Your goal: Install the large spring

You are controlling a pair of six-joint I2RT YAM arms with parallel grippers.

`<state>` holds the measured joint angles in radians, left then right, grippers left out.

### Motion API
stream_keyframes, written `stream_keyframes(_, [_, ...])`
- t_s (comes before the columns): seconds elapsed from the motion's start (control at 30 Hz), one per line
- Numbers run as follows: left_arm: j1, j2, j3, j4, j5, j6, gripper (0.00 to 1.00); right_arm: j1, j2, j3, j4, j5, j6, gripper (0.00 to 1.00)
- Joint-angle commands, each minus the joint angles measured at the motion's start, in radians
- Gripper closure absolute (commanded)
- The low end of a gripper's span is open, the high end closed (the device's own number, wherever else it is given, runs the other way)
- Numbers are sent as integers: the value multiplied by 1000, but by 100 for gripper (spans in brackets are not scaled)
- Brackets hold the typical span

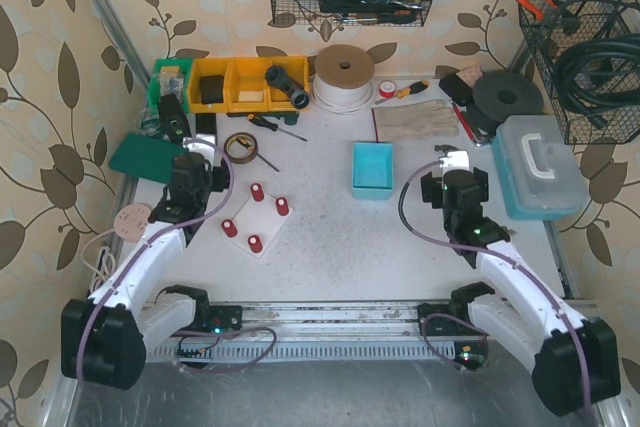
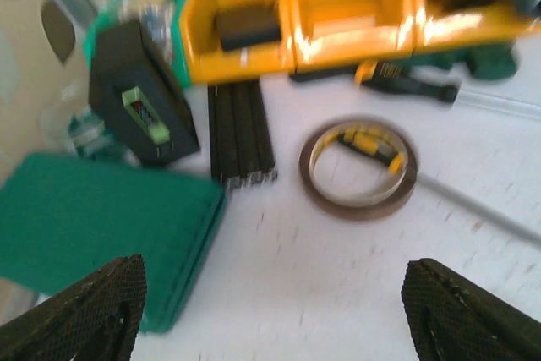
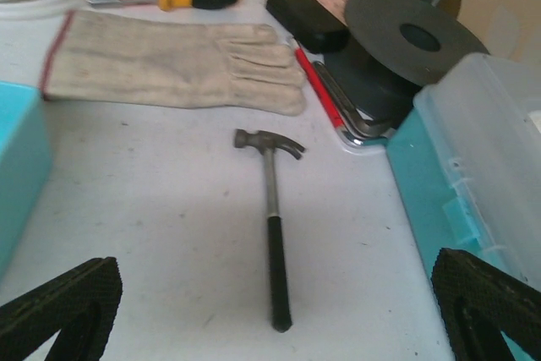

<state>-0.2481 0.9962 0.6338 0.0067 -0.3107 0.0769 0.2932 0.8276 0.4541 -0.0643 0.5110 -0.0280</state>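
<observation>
Near the counter's left edge sits a white board (image 1: 256, 224) with four red pegs. Both tools, left (image 2: 270, 310) and right (image 3: 279, 314), hang wide and hold nothing. No spring shows, so I cannot judge the approach.

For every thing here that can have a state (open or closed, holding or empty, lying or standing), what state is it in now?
Left gripper: open, holding nothing.
Right gripper: open, holding nothing.
Plastic case: lid closed.
Blue box: open on top; empty.
Hammer: lying flat on the table.
Glove: lying flat.
Tape ring: lying flat, a screwdriver handle inside it.
Red pegs: standing upright on their plate, no spring on them.
</observation>
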Motion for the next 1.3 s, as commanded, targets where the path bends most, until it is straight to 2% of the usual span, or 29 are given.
stream_keyframes(0.0, [80,20,-151,163,49,-10,16,-84,89,-32,193,-35,-33,1])
stream_keyframes(0.1, [134,25,-255,337,21,-19,15,-137,135,-80,286,-88,-20,1])
stream_keyframes(0.23, [180,124,-231,426,148,7,15,-188,169,-153,411,-143,-28,1])
stream_keyframes(0.3, [180,183,-217,422,130,14,15,-213,188,-172,465,-163,-38,1])
stream_keyframes(0.4, [189,219,-267,538,77,-9,14,-246,219,-178,533,-197,-27,1])
stream_keyframes(0.47, [202,246,-272,591,93,-13,14,-255,251,-186,595,-209,-27,1])
stream_keyframes(0.8, [238,395,-268,710,167,-13,14,-283,444,-123,741,-284,-87,1])
stream_keyframes(0.93, [239,496,-280,797,196,0,14,-313,513,-36,651,-382,-95,1])
stream_keyframes(1.17, [239,511,-246,747,193,3,14,-327,550,-6,637,-510,-111,1])
stream_keyframes(1.27, [238,504,-252,746,194,3,14,-329,625,-15,741,-559,-107,1])
